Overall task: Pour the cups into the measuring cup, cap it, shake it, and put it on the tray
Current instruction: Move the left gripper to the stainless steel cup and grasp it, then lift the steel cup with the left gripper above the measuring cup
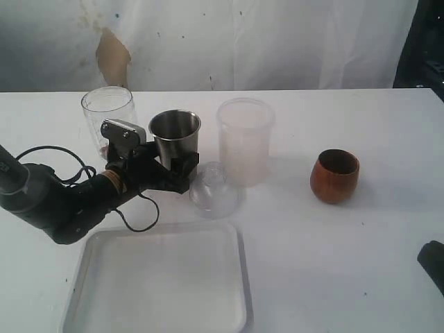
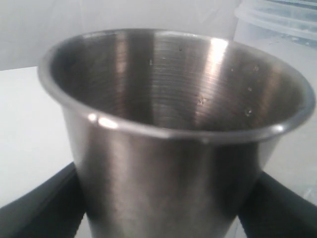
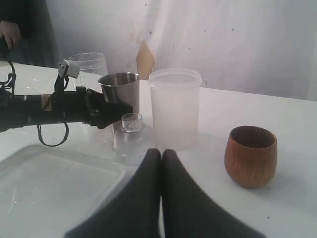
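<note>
1. Exterior view: the left gripper (image 1: 176, 171) has its jaws either side of the tapered, shiny stainless-steel tumbler (image 1: 175, 139), low on its body. The clear, graduated measuring cup (image 1: 107, 114) stands just beside it, and a clear domed plastic lid (image 1: 212, 187) lies just beside it too. A careless swing while lifting could topple either one.
2. Left wrist view: black fingers (image 2: 42, 210) flank the tumbler's narrow lower wall, but I cannot tell whether they press on it. On that slick taper, a weak squeeze might let it slip or tilt and spill.
3. Right wrist view: the right gripper (image 3: 161, 156) is pressed together and empty, apart from the squat reddish-brown wooden cup (image 3: 250, 154). The flat white plastic tray (image 3: 54, 186) lies near. Reaching with the jaws together would only shove that cup.
</note>
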You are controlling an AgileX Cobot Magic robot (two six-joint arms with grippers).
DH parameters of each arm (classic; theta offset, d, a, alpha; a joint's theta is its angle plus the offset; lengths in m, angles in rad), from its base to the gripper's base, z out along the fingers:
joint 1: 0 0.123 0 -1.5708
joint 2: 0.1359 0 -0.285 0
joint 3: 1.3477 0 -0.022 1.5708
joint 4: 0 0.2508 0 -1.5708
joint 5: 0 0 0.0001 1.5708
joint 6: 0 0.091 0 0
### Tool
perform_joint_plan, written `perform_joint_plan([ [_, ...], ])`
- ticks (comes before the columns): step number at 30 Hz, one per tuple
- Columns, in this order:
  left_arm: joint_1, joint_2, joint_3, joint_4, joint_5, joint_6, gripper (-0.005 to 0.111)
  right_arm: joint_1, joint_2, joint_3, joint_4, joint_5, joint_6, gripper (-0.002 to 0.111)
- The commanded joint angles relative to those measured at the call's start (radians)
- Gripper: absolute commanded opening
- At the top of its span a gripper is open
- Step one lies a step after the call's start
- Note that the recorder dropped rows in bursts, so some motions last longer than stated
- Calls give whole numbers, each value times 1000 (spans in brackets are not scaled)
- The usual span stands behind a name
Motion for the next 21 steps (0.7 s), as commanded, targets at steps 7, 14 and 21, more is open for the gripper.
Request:
perform_joint_plan([
  [7, 1, -49, 54, -9, -167, 12, 0, -11, 2, 7, -3, 3, -5, 0],
  [14, 1, -170, 123, -9, -167, 15, 0, -11, 2, 7, -3, 3, 33, 0],
  [21, 1, -357, 193, -9, -167, 13, 0, -11, 2, 7, -3, 3, 33, 0],
])
